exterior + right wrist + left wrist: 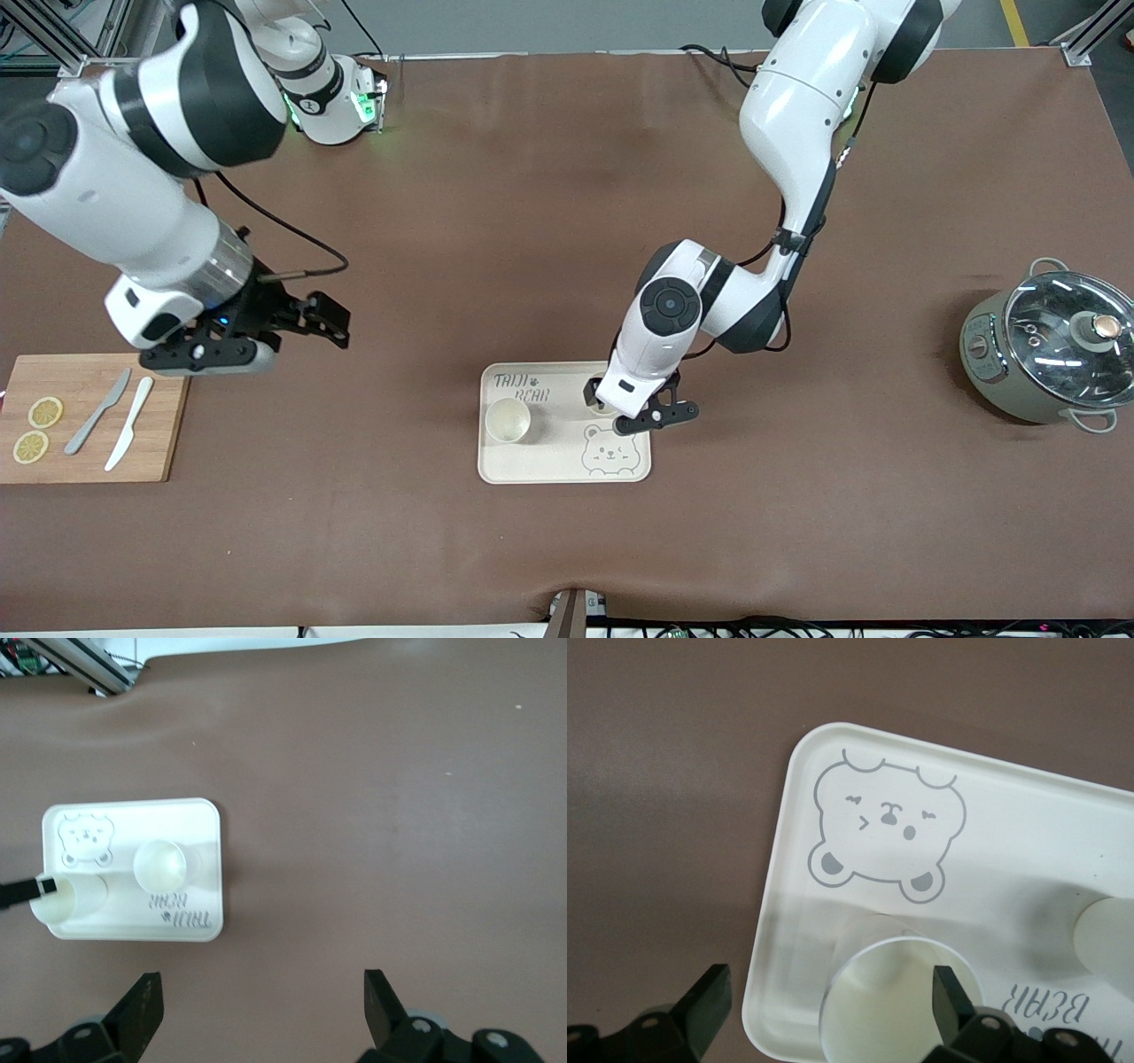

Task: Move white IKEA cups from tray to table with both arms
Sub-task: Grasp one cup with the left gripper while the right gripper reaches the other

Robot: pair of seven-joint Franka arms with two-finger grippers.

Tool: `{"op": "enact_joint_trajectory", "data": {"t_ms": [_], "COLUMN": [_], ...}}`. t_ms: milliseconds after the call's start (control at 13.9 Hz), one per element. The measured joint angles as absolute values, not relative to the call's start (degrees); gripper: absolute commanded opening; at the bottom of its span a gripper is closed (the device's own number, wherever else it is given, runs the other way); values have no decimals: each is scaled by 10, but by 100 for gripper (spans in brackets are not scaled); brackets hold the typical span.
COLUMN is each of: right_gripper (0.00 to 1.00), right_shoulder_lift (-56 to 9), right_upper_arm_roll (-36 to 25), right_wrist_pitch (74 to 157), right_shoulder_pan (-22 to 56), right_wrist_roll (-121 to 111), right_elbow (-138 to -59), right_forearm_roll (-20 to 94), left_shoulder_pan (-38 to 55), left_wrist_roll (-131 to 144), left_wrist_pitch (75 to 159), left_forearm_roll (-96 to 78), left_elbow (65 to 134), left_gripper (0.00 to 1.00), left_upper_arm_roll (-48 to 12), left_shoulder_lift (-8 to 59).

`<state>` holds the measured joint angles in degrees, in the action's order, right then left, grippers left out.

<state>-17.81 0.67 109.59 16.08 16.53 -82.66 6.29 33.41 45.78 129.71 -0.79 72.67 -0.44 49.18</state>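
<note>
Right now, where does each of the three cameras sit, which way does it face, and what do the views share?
Front view: high across the table, facing both arms; right gripper over the brown table.
Left wrist view: looks down between its fingers at a cup on the tray.
Right wrist view: up high, its fingers showing, over bare table.
Shared: tray and both cups.

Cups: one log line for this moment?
cups: both on tray | left gripper: open, above one | right gripper: open, moving
</note>
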Motion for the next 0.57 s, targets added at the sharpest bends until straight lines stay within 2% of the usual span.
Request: {"op": "enact_joint_trajectory", "data": {"t_ms": [358, 430, 502, 574], "right_gripper": [100, 100, 100, 100], "right_shoulder_lift": [-264, -283, -300, -317], "right_upper_arm_roll": [6, 6, 6, 5], "right_wrist_pitch": [1133, 1142, 1152, 1159], "right_shoulder_pan": [209, 212, 213, 213], "right_wrist_roll": [231, 234, 234, 234], "right_elbow": [-798, -789, -780, -770], "right_forearm_roll": [64, 64, 64, 64], "left_shoulder_pan": [337, 337, 337, 337], "left_wrist_roll": [458, 458, 463, 478], "left_wrist_pitch": [1301, 1303, 1310, 1319], "left_forearm_roll": [-8, -8, -8, -8], "left_elbow": [727, 727, 727, 727], "left_gripper": [100, 36, 0, 0], "left_upper_arm_roll": [-4, -4, -4, -4], "left_shoulder_lift": [503, 505, 508, 510]}}
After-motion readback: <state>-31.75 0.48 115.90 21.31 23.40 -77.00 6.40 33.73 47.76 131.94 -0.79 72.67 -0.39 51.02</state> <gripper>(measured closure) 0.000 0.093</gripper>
